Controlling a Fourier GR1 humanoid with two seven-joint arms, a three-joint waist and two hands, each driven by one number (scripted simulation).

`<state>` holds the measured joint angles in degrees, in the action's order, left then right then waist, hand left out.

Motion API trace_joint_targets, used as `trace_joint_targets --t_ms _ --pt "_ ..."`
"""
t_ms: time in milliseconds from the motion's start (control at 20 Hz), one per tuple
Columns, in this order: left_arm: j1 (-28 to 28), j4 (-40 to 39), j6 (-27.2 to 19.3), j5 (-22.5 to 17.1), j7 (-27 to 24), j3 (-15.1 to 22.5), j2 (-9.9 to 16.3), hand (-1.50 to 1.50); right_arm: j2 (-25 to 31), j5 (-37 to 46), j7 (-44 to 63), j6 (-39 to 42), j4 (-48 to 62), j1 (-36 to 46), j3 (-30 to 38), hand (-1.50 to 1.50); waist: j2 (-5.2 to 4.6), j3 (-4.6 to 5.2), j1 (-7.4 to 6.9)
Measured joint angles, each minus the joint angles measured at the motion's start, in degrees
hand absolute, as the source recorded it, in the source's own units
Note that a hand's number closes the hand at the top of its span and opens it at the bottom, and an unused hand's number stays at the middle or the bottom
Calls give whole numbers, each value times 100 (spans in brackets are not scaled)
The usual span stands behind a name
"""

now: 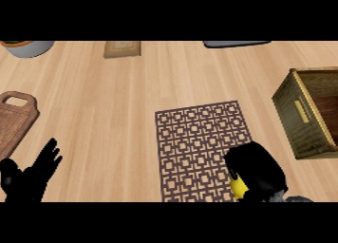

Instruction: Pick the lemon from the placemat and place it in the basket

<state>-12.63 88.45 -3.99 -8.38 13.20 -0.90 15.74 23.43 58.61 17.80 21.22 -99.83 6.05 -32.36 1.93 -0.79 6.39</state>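
The right hand [254, 172] is curling over the lemon [238, 187], which is showing yellow just beneath its fingers, over the placemat's [197, 142] near right corner. The basket [303, 118] is sitting beyond the hand, to its right. The left hand [30, 176] is resting open at lower left.

A home kitchen, judging by the pale wood-plank counter top [130, 95]. Set out with a brown wooden cutting board with a handle hole [11, 118], a brown lattice-patterned placemat [196, 147], an olive woven basket [308, 114] and a grey pot [28, 47]
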Motion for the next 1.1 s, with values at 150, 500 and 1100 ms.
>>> trace_joint_targets --t_ms 150,500,1100 --pt "-24 54 -9 -18 29 -15 -9 0 -160 -138 572 -125 -933 -472 315 150 -8 7 8" --pt "-35 134 0 -16 35 10 -31 0 -1510 -1124 1430 -861 -3053 -959 966 150 -38 14 -28" --pt "143 33 27 120 -34 161 -104 0 -1838 -1262 3153 -622 -3510 584 2610 150 -62 36 -234"
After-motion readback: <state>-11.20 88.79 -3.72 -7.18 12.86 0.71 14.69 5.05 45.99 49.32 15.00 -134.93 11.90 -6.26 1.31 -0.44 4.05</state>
